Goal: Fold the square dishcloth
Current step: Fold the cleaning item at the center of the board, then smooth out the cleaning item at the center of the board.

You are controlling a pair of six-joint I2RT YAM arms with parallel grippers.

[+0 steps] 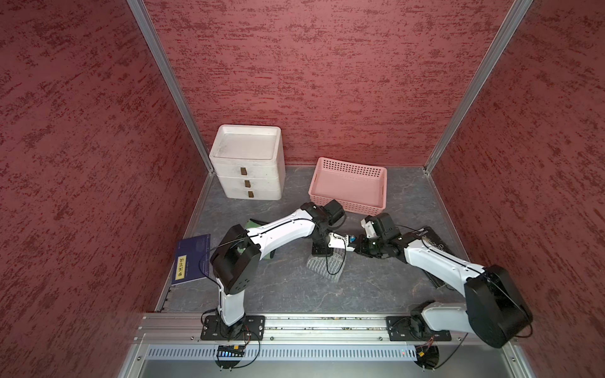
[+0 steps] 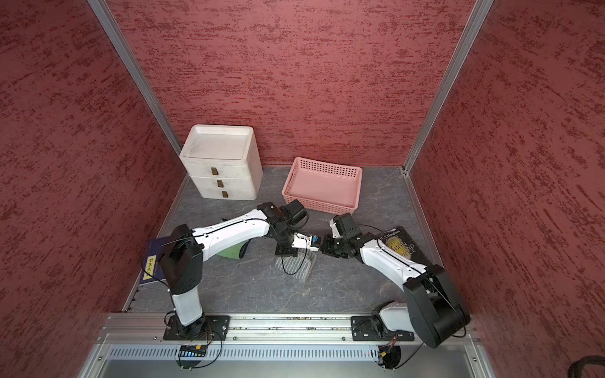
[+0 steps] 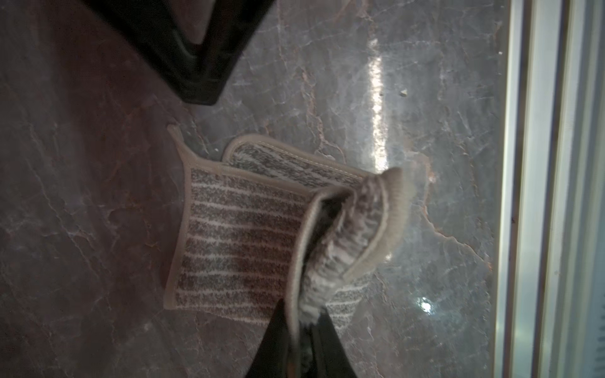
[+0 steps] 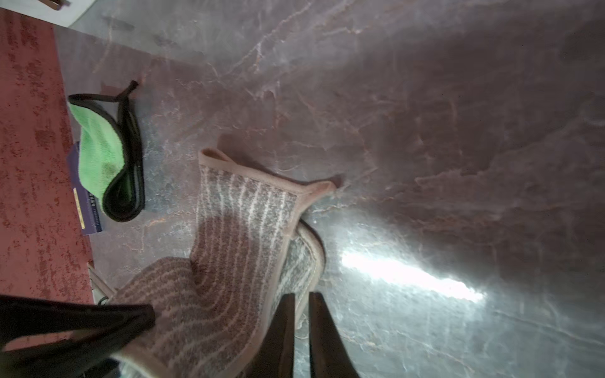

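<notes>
Looking through the left wrist view, I see my left tool [image 3: 301, 307] clamped on a raised corner of the dishcloth [image 3: 235, 235], the hem running up between its two fingers. The rest of the striped grey-and-beige cloth lies on the counter [image 3: 425, 98], doubled over, with a lower layer peeking out along one edge.

My right tool [image 4: 302, 294] hovers just beside the cloth. Its fingers are a narrow slit apart with counter showing through, and I see nothing pinched between them.

In both top views the two tools meet almost tip to tip over the middle of the counter, with the dishcloth spread just on the near side of them. To the left, a green cloth [image 4: 98, 153] with black trim lies crumpled, partly under the left arm, and a blue book [image 1: 191, 258] sits at the left edge. A black book [image 2: 401, 243] lies on the right, partly under the right arm. At the far side stand a white drawer unit [image 1: 247, 163] and a pink basket [image 1: 347, 204].
</notes>
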